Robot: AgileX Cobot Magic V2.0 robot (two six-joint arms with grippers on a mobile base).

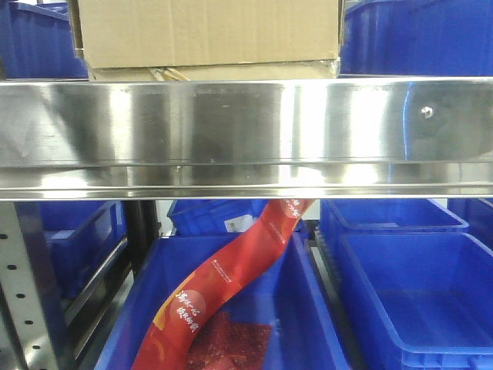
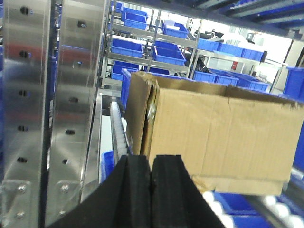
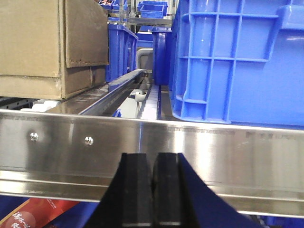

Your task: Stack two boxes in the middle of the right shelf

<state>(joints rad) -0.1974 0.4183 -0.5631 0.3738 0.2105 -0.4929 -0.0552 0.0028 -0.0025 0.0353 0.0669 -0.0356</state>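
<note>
Now I see one cardboard box on the shelf (image 1: 246, 131); left gripper (image 2: 151, 190) and right gripper (image 3: 153, 190) are closed, empty.

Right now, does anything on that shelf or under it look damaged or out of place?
Yes. The cardboard box has a split corner seam with a ragged scrap of tape, and its folded-down flaps overhang its lower walls. Below the shelf, a long red packet droops askew into a blue bin.
</note>
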